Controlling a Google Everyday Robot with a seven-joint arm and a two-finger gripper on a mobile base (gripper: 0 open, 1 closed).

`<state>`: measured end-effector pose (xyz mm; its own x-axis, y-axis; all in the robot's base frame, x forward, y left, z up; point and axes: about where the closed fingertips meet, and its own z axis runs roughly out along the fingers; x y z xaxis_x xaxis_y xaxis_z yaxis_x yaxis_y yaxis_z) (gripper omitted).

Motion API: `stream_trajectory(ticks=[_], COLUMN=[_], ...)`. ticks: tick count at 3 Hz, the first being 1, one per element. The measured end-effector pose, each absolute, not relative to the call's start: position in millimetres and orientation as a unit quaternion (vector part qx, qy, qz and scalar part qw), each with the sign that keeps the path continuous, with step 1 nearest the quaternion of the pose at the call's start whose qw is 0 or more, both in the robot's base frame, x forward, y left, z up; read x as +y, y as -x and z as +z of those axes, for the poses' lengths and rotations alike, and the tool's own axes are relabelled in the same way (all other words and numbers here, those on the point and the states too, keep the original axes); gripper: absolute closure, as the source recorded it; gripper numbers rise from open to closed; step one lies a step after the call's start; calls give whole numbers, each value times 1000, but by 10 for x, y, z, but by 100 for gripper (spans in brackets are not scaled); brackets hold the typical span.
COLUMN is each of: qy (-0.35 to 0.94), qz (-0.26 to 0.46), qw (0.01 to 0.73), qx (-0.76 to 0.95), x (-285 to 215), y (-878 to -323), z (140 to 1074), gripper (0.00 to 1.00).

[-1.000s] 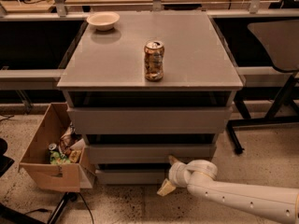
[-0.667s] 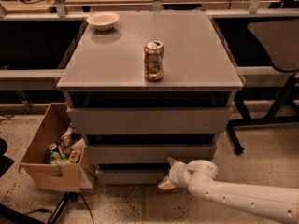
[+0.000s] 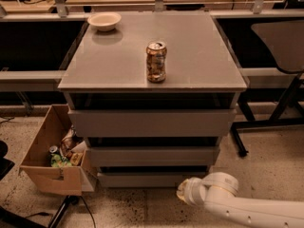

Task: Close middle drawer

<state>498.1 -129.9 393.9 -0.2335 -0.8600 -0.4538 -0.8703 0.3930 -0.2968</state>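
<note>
The grey cabinet (image 3: 152,56) has three handle-less drawer fronts stacked one above the other. The middle drawer (image 3: 152,156) is the medium-wide front between the taller top front (image 3: 152,122) and the slimmer bottom front (image 3: 152,178). A dark gap shows above it. My gripper (image 3: 183,192) is low at the bottom right, on the end of the white arm (image 3: 247,210). It sits just in front of the right end of the bottom front and below the middle drawer. I cannot tell whether it touches the cabinet.
A drink can (image 3: 156,61) and a white bowl (image 3: 104,21) stand on the cabinet top. An open cardboard box (image 3: 50,175) with rubbish sits on the floor at the left, against the cabinet. A chair base (image 3: 266,122) stands at the right.
My gripper has drawn back a little from the drawer fronts; earlier it reached up to the lower edge of the middle drawer. The drawers look unchanged.
</note>
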Motion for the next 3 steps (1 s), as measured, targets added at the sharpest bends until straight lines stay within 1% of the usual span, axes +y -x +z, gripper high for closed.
stream_trajectory(ticks=[1,2,3], qy=[598,643,628], qz=[1,-15,-45], qw=[212,147,125], qx=[773,751,767], x=[-1520,-1681,-1807], y=[-4033,-3309,-2918], z=[4321,4569,5029], gripper=[100,100,100])
